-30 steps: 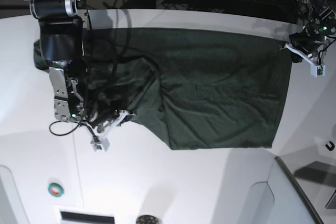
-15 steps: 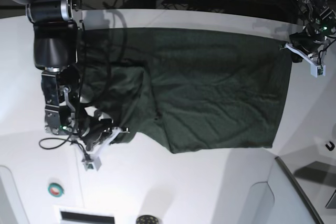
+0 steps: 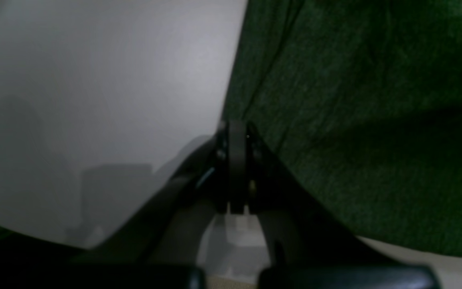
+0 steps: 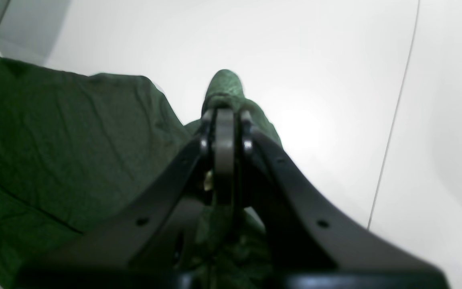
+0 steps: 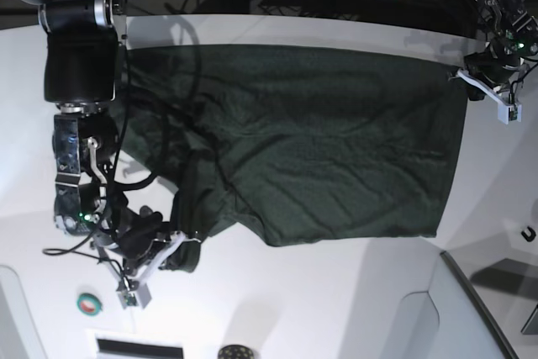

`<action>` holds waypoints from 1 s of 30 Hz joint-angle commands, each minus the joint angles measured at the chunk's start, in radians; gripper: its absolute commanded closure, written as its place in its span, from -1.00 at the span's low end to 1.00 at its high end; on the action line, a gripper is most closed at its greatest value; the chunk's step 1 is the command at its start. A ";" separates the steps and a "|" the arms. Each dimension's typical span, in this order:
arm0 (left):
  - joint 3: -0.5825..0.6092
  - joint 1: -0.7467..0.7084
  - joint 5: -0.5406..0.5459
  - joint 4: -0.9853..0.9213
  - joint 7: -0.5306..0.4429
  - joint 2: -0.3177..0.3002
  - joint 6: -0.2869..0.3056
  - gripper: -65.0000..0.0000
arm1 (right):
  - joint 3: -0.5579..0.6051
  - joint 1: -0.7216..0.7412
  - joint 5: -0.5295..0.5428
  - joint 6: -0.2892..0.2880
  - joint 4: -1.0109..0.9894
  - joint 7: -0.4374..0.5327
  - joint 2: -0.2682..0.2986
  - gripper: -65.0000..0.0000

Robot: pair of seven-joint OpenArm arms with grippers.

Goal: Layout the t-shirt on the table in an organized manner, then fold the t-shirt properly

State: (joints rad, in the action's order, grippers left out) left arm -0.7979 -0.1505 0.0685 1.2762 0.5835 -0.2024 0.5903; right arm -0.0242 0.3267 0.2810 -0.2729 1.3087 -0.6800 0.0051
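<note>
Right gripper [image 4: 223, 120]: black two-finger gripper, jaws pressed together on a bunched fold of the dark forest-green knit t-shirt [image 5: 336, 140]; a tuft of cloth pokes out past the fingertips in the right wrist view.
Right gripper, place: low over the table near its front edge, on the base view's left, just in from a thin dark seam line [image 4: 393, 116].
Left gripper [image 3: 235, 132]: black two-finger gripper, jaws pressed together at the hem edge of the shirt; the cloth runs right up to the tips, and I judge it is pinching that corner, though the contact itself is dark and blurred.
Left gripper, place: near the far edge of the table, on the base view's right.
T-shirt: lies on the large smooth white table [image 5: 294, 292], spread wide along the far edge; the part toward the left gripper is flat with light wrinkles, the part toward the right gripper is drawn into a ridge that runs to the pinched fold.
Done so far: one corner looks pinned and most of the body is laid open.
Left to do: the bunched side is not yet flat, sleeves are not set out, and no fold has been made.
Stage, as judged: early, within the laying-out step.
</note>
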 commanded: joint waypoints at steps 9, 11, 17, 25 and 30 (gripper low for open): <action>-0.005 0.004 0.009 0.015 -0.018 -0.019 -0.002 1.00 | 0.004 0.007 0.007 -0.013 0.044 0.156 0.003 1.00; -0.005 0.004 0.009 0.015 -0.018 -0.021 -0.002 1.00 | 0.042 -0.007 0.007 -0.015 0.044 0.156 0.005 1.00; -0.005 0.004 0.007 0.013 -0.018 -0.021 -0.002 1.00 | 0.171 -0.120 0.011 -0.061 0.082 0.087 0.042 1.00; -0.001 0.007 0.007 0.013 -0.018 -0.021 -0.002 1.00 | 0.175 -0.220 0.011 -0.067 0.102 -0.059 0.039 0.50; 0.002 0.012 0.007 0.013 -0.018 -0.021 -0.002 1.00 | 0.168 -0.214 0.008 -0.059 0.217 -0.088 0.049 0.36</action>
State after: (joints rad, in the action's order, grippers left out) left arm -0.7940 -0.1463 0.0685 1.2758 0.5835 -0.2047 0.5903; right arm 0.1478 0.0864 0.2798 -0.3294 1.5070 -0.7891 0.0525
